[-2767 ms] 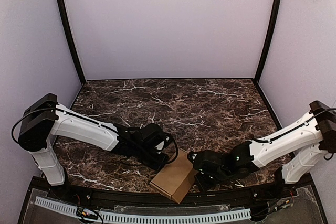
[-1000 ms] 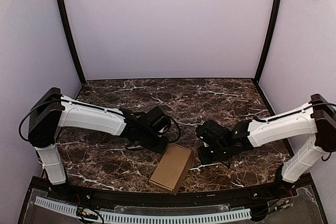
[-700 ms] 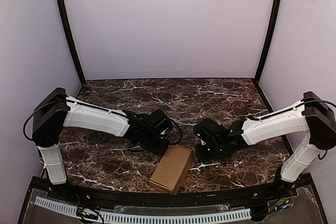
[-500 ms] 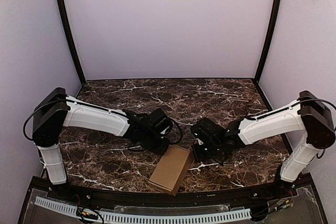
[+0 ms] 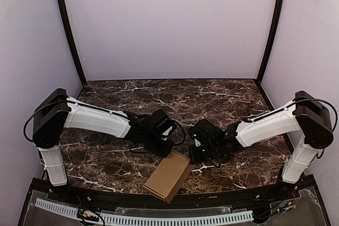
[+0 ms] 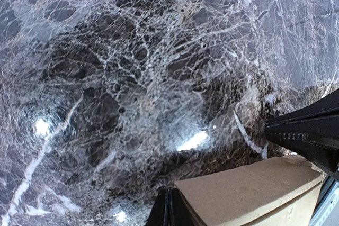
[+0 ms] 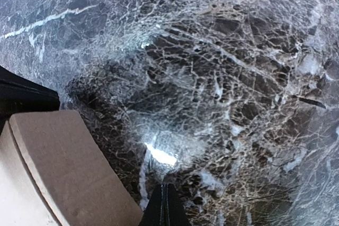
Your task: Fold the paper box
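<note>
now left gripper (image 5: 170,151), right gripper (image 5: 193,156) closed, empty, flanking paper box (image 5: 168,177) far end on marble table (image 5: 132,99).

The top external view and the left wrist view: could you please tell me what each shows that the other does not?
Only the top external view shows the left arm, the right arm, the lilac walls and the whole paper box at the front of the table. Only the left wrist view shows, close up, the left tool shut beside a box corner. Both show the box on the dark marble.
</note>
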Motion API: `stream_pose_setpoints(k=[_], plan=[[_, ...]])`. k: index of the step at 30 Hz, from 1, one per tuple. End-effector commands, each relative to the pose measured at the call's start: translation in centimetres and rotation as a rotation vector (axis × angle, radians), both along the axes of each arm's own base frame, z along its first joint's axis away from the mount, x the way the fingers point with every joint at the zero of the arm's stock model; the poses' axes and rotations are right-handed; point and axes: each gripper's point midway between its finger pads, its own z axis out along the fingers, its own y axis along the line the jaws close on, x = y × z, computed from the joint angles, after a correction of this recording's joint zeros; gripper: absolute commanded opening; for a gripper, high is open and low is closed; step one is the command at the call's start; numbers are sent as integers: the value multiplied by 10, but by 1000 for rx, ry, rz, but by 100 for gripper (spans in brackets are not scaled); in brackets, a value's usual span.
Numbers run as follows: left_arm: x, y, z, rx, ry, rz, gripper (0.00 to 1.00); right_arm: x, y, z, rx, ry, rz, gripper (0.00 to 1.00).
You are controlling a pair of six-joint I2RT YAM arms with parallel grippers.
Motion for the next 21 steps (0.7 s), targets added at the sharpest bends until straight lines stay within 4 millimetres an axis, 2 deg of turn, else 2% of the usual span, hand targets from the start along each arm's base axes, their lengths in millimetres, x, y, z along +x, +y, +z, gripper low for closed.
stream_pose_setpoints(k=[1,6,10,16,21], plan=[[-3,10,-6,27,8,22,0,7,7,9,33,-21,-33,0],[8,32,5,109,-75,59,0,6,-11,23,3,-70,-37,0],[6,46,17,132,-97,74,1,-3,-24,37,-5,-106,-12,0],[-23,65,17,111,-3,68,1,-42,-23,52,4,-124,141,0],[-59,76,7,92,118,19,1,-91,-2,52,54,-91,368,0]])
